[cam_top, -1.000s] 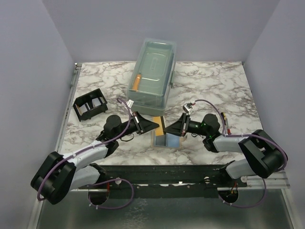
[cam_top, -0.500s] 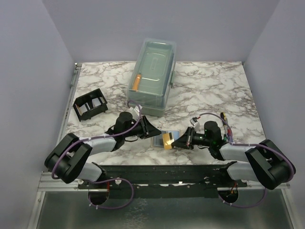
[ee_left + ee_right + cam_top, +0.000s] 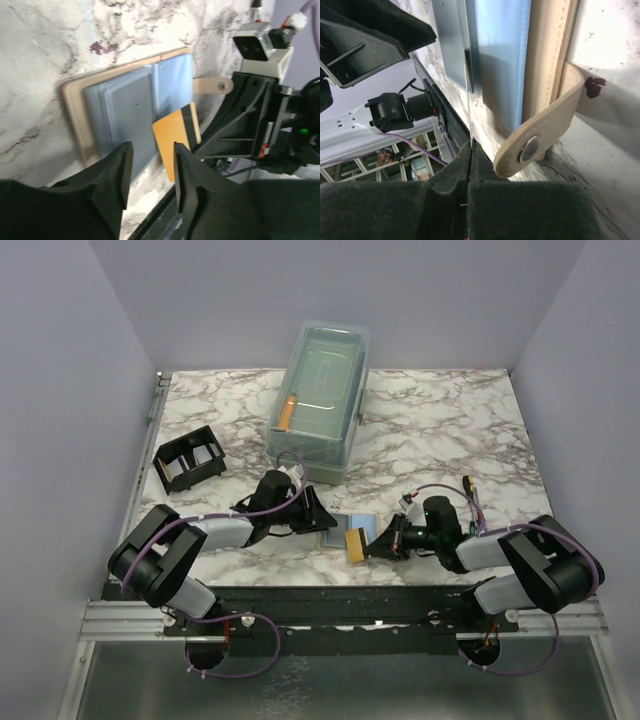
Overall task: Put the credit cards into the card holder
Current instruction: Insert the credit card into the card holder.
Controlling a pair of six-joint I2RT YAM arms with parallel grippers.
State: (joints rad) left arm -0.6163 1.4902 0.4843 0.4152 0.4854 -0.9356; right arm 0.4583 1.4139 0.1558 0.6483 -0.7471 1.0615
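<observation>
Release is shown: the tan leather wallet (image 3: 72, 100) lies flat under the parted left tool (image 3: 150, 155). The orange plastic card (image 3: 172, 135) is clamped in the right tool (image 3: 470, 155), well apart from the black slotted card holder (image 3: 183, 445).

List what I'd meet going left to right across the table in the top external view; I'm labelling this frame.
First the black open-topped rack with inner dividers → left arm's fingers → tan open wallet with blue-grey sleeves → right arm's fingers, pinching an orange card.
</observation>
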